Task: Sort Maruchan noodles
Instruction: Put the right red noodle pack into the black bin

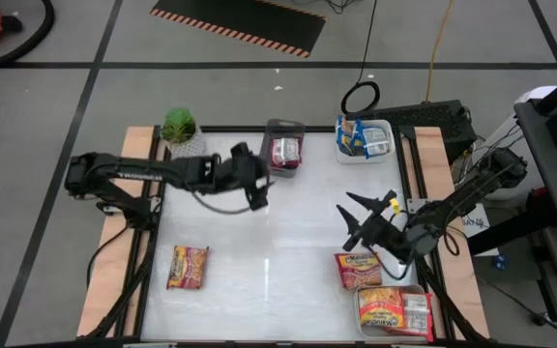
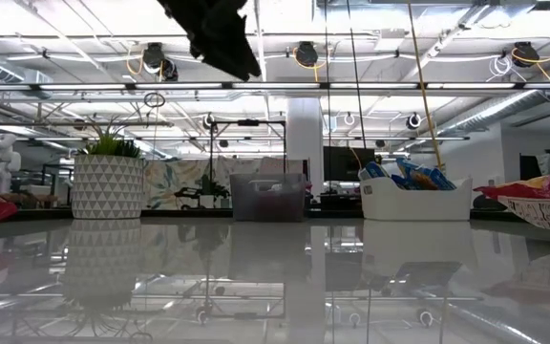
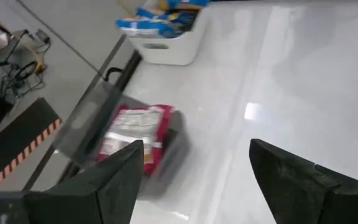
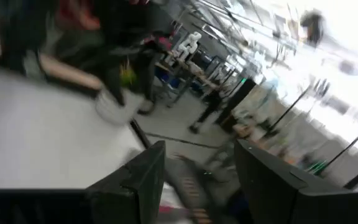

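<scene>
A wide bare stretch of the white table (image 1: 278, 261) is left open at the centre. Glossy packets are spread around it: an orange-and-yellow packet (image 1: 189, 267) near the front left, a red packet (image 1: 284, 152) inside the grey tray (image 1: 285, 128), blue packets (image 1: 361, 138) in the white tray (image 1: 391, 130). The left gripper (image 1: 259, 184) is held raised beside the grey tray, fingers apart. The right gripper (image 1: 353, 222) is held above an orange packet (image 1: 357, 269), fingers spread, empty.
</scene>
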